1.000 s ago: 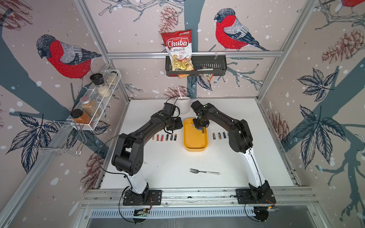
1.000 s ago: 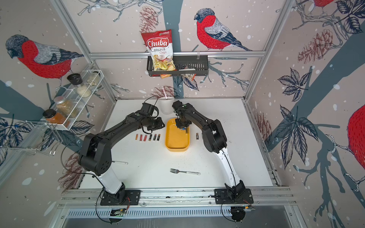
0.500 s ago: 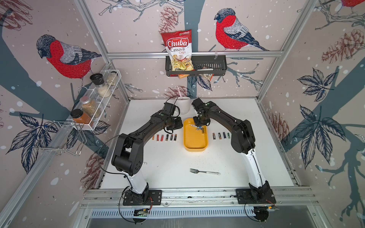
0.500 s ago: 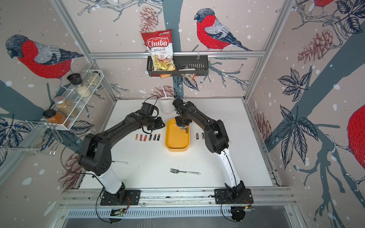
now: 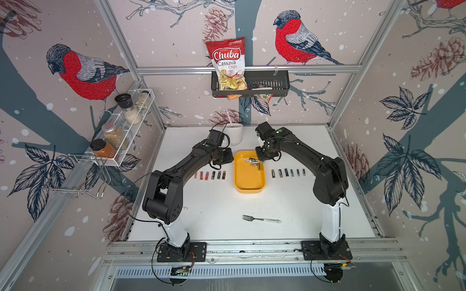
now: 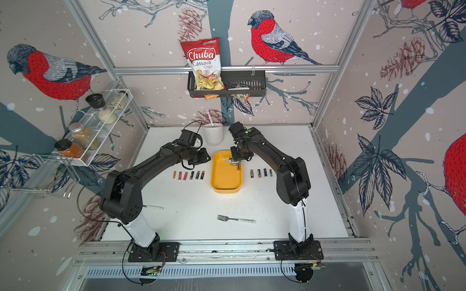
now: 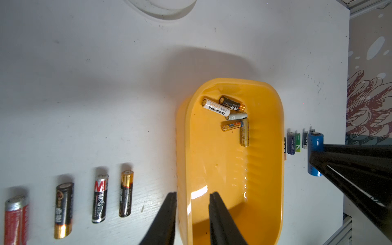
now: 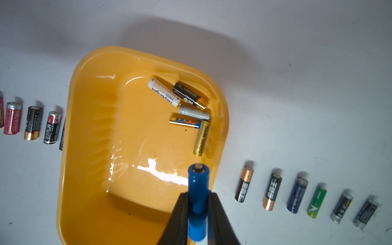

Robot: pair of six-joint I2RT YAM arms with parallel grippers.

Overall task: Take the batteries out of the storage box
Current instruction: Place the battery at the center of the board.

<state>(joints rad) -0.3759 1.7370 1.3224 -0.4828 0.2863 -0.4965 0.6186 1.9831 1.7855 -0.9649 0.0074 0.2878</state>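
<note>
The right gripper (image 8: 198, 196) is pinching a blue battery (image 8: 198, 180) across its middle, both black fingers pressed against its sides, and is holding it lifted by the rim of the yellow storage box (image 8: 89, 148) on the right arm's side. Inside the box, five batteries (image 8: 186, 110) are lying loosely clustered in one end, some touching one another: a white one, a black and copper one, a grey one, a gold and blue one and a gold one. The left gripper (image 7: 193, 194) is hanging at the box's opposite long side with its fingers standing apart, one outside the wall and one over the inside; whether they are squeezing the wall cannot be told. On the white table (image 5: 214, 214), a row of six batteries (image 5: 287, 172) is lying side by side just right of the box, and a second row of six (image 5: 210, 175) is lying just left of it. Farther out, a white cup (image 5: 234, 133) is standing behind the box, and a fork (image 5: 261, 219) is lying well in front of it.
</note>
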